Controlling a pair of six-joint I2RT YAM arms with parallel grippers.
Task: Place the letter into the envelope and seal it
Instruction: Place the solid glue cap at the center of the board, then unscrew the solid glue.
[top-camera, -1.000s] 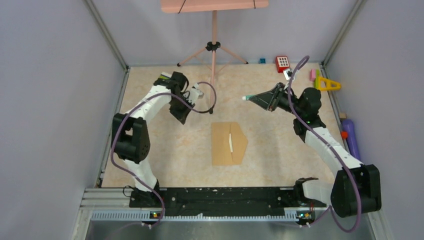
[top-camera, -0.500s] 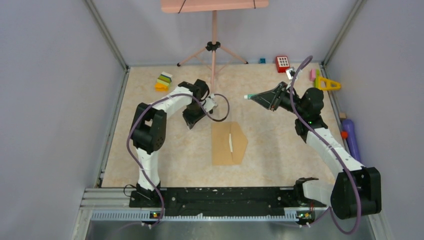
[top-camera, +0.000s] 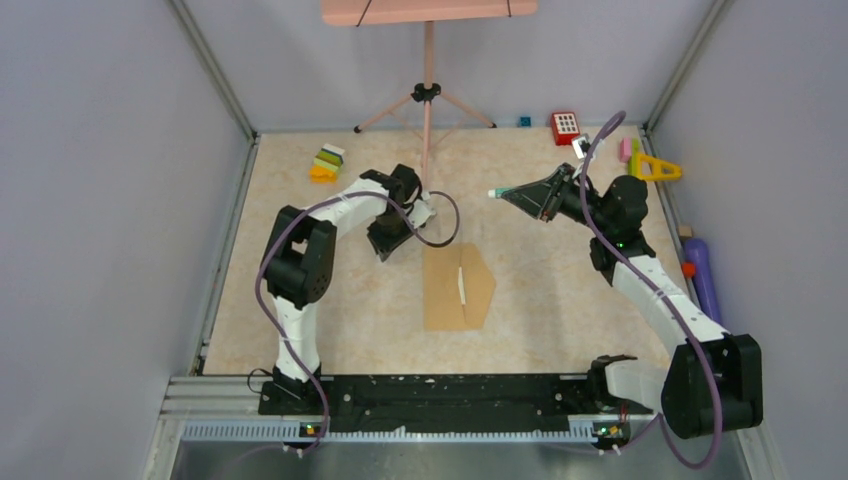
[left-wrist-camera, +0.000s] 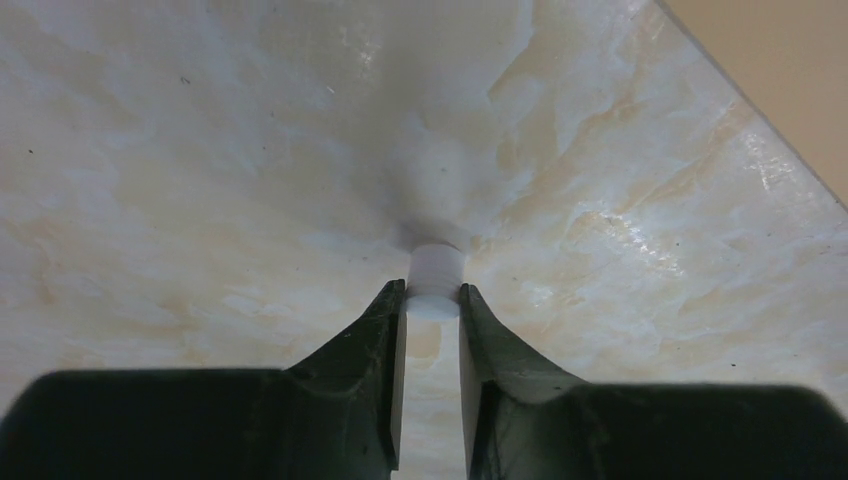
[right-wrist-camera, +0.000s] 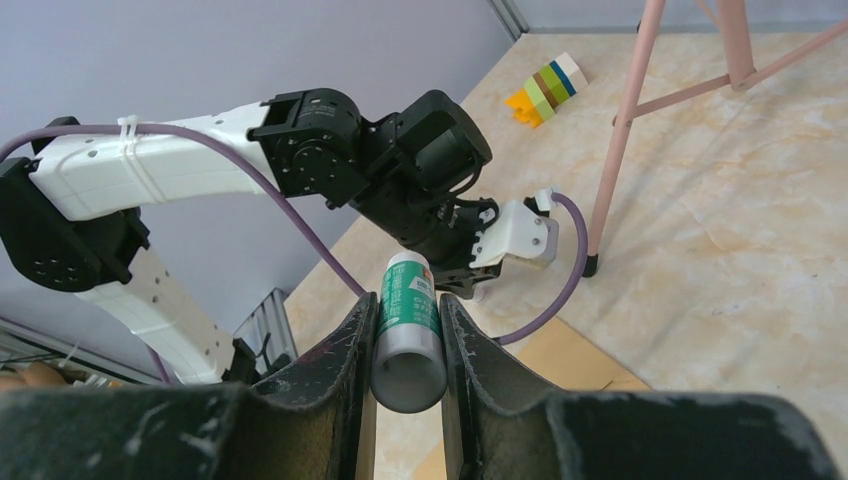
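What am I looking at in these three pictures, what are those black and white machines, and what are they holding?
They are two robot arms, the left arm and the right arm, bolted at the near edge of a table. The wide picture looks down from above; the other two come from a camera on each wrist, looking past its own fingers. A flat brown envelope lies mid-table. The left gripper pinches a small white cylinder close to the table. The right gripper holds a green-and-white tube, perhaps a glue stick, in the air. Toy blocks and a pink tripod stand at the back.
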